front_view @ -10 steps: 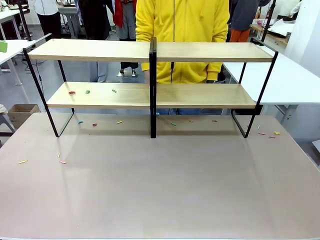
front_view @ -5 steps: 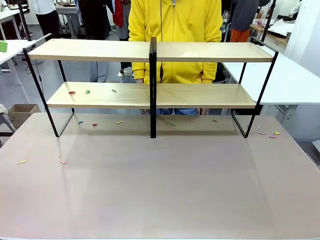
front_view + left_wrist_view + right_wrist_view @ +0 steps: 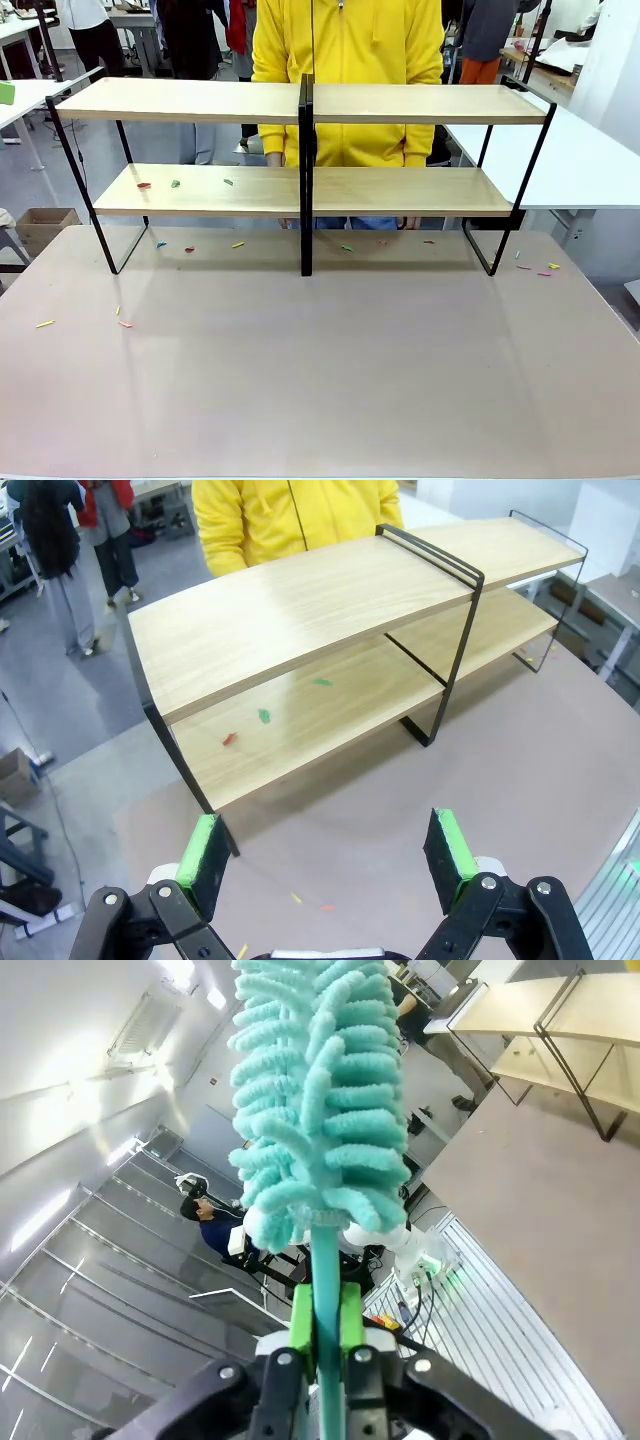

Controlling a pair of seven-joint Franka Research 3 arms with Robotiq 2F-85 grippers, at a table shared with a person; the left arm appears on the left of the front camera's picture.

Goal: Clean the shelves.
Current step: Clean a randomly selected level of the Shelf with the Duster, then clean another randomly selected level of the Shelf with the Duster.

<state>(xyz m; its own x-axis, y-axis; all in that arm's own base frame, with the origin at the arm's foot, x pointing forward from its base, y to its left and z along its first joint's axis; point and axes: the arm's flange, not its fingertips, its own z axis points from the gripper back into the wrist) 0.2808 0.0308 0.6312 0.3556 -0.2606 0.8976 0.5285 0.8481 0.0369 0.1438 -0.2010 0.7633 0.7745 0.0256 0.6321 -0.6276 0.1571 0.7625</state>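
The shelves [image 3: 400, 104] stand across the far half of the table, two light-wood boards in a black frame with a centre post [image 3: 306, 180]. Small red and green scraps [image 3: 175, 184] lie on the left part of the lower board. In the left wrist view my left gripper [image 3: 327, 855] hangs open above the table, short of the shelves [image 3: 300, 610], with nothing between its green pads [image 3: 205, 850]. The scraps [image 3: 264, 716] show on the lower board there. My right gripper [image 3: 325, 1335] is shut on the handle of a teal fluffy duster [image 3: 320, 1100], well away from the shelves [image 3: 560, 1020].
A person in a yellow hoodie [image 3: 350, 60] stands right behind the shelves. More coloured scraps [image 3: 125, 323] lie scattered on the grey-brown table [image 3: 320, 380], under the shelves and near its right foot. A white table [image 3: 590, 160] adjoins at the right; a cardboard box [image 3: 40, 225] sits on the floor at left.
The person in yellow has shifted slightly to the left behind the shelves. The shelves and scraps have not moved.
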